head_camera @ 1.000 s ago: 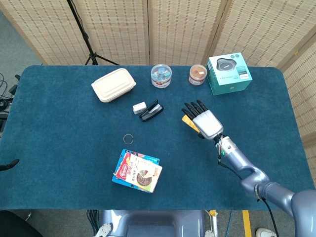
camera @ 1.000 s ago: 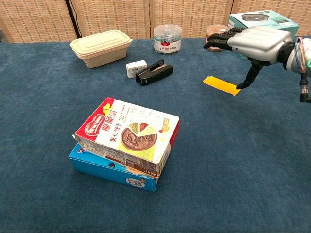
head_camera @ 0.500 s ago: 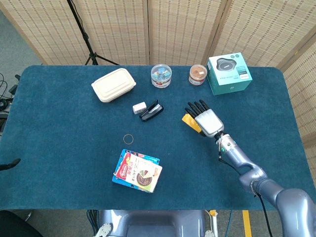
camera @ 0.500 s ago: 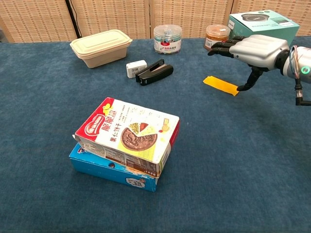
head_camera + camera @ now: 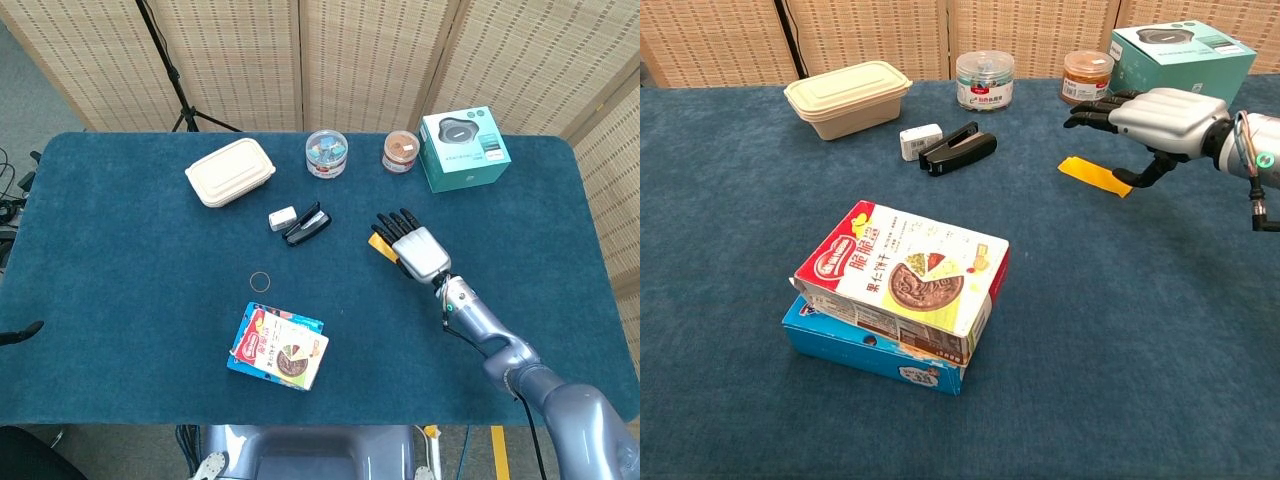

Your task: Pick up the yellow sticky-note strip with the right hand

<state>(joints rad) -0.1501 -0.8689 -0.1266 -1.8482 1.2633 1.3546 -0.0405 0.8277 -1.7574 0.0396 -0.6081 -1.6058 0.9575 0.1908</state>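
right hand hovers palm-down over yellow sticky-note strip, fingers spread, grasping nothing (strip flat on table); left hand just visible at the left edge of the head view

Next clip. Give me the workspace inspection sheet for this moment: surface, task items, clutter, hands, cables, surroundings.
Surface: blue cloth table, flat.
Task items: yellow sticky-note strip lies flat on the cloth, not lifted.
Clutter: beige lunch box; clear tub; orange-lidded jar; teal box; white eraser-like block beside black stapler; small ring; two stacked snack boxes.
Hands: right hand hovers over the strip's right end, fingers spread, thumb down near its edge; contact cannot be told. Left hand: only a dark fingertip seen, at the left edge of the head view.
Cables: cable at the right wrist.
Surroundings: woven screens; black tripod.
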